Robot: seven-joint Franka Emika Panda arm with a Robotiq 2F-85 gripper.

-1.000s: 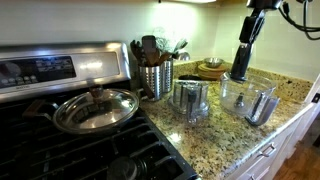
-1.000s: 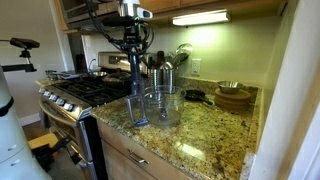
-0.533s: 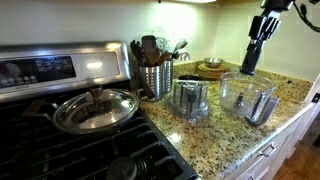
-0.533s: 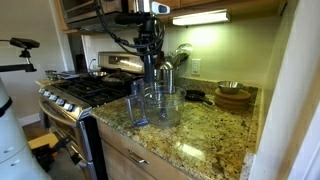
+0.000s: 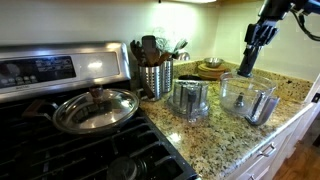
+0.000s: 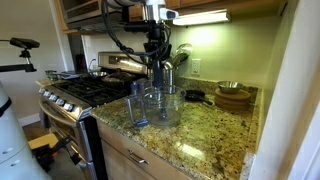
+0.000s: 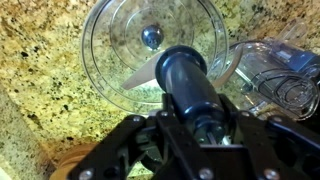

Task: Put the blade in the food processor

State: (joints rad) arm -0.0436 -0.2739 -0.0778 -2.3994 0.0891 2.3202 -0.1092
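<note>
So far: blade [image 5: 245, 63] picked up, hanging just above the processor bowl [image 5: 243, 95]; not yet in.
Left to do: lower it onto the centre post [image 7: 151, 36], then release.
Pan [image 5: 95, 108]: far left of the bowl, on the stove [image 5: 60, 70], lidded; contents unclear.
Utensil holder [image 5: 155, 78]: left of the bowl, packed with utensils [image 5: 150, 47].
Clear processor part [image 5: 190, 100]: just left of the bowl, looks empty.
Processor bowl: empty but for its post.
Gripper [image 5: 252, 42]: over the bowl, fingers [image 7: 128, 140] clamped on the blade's black shaft.

The blade [image 5: 244, 64] hangs over the bowl [image 5: 247, 97] on the table [image 5: 215, 140]; a clear processor part [image 5: 190, 100] stands beside it. A pan [image 5: 95, 110] sits on the stove [image 5: 30, 145].
</note>
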